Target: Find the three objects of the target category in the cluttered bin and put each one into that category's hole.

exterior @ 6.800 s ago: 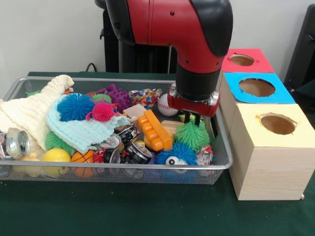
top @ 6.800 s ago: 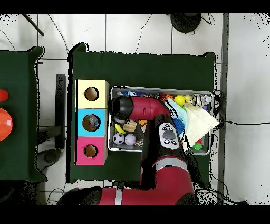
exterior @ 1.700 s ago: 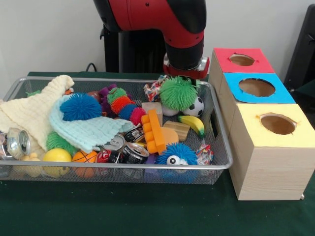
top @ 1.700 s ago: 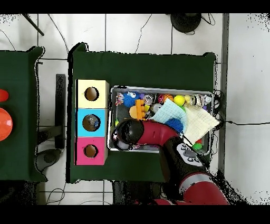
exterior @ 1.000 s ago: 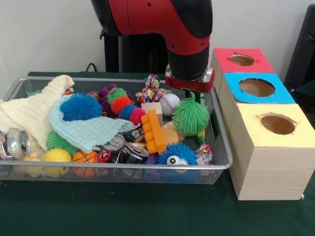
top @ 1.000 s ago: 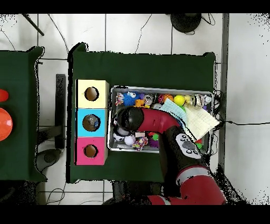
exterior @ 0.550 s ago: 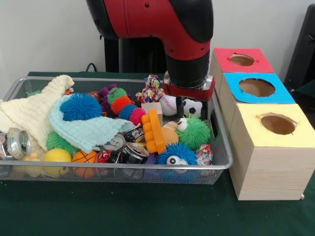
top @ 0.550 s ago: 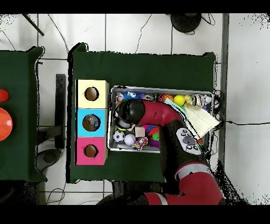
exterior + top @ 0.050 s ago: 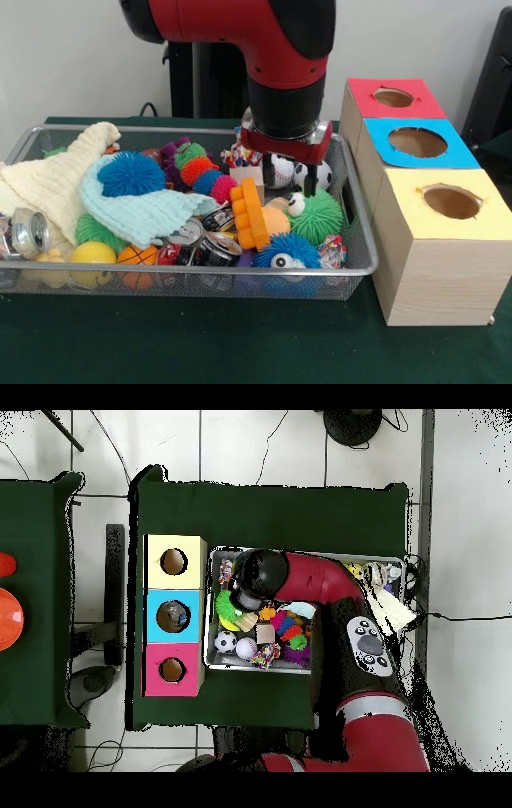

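Observation:
My gripper (image 9: 284,189) hangs open low over the right part of the wire bin (image 9: 200,276), with nothing between its fingers (image 9: 309,186). A green fuzzy ball with eyes (image 9: 317,216) lies in the bin just right of and below it. A baseball (image 9: 281,169) and a soccer ball (image 9: 322,174) sit behind the gripper. Other fuzzy balls are a blue one (image 9: 128,174) on the teal cloth and a blue one with an eye (image 9: 286,251) at the front rim. In the overhead view the arm's head (image 9: 255,574) hides the gripper, and the green ball (image 9: 228,608) shows beside it.
Three wooden boxes with holes stand right of the bin: red (image 9: 392,98), blue (image 9: 417,142), yellow (image 9: 452,202). The bin also holds an orange block (image 9: 250,212), crushed cans (image 9: 210,246), a yellow cloth (image 9: 56,180), a teal cloth (image 9: 144,212) and a spiky caterpillar toy (image 9: 200,172).
The green fuzzy ball, held in the gripper a second ago, now lies loose in the bin. The gripper has opened and shifted left in the front view.

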Robot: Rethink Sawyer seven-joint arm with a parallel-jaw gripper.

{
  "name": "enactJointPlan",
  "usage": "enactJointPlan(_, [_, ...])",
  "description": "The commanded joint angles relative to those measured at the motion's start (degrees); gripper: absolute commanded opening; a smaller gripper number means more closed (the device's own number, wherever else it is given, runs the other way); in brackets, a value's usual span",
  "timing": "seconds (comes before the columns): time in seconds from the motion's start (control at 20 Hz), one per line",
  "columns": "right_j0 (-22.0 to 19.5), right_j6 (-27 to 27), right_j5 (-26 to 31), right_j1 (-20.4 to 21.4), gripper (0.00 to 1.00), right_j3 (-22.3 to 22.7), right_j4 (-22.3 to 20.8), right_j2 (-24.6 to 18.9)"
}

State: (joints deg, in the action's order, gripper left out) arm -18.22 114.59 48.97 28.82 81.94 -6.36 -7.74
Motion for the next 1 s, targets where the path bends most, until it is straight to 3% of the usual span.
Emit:
enactJointPlan(0.05, [-1.33, 5.09, 5.4, -3.8, 1.0, -9.34, -0.82, 2.28])
enactJointPlan(0.2, [-1.62, 4.55, 1.89, -3.46, 1.0, -7.84, -1.85, 3.01])
enactJointPlan(0.4, [-3.25, 1.81, 2.88, -2.64, 1.0, -7.57, -1.72, 2.74])
enactJointPlan(0.5, [-5.06, -1.56, 3.28, -2.82, 1.0, -7.64, -1.93, 1.54])
enactJointPlan(0.65, [-8.76, -7.53, 5.15, -0.1, 1.0, -4.25, -1.81, -0.54])
enactJointPlan(0.8, [-8.59, -8.16, 8.56, 1.69, 1.0, -6.42, -3.98, 0.96])
enactJointPlan(1.0, [-9.17, -7.89, 8.01, 0.2, 1.0, -8.6, -5.18, 0.9])
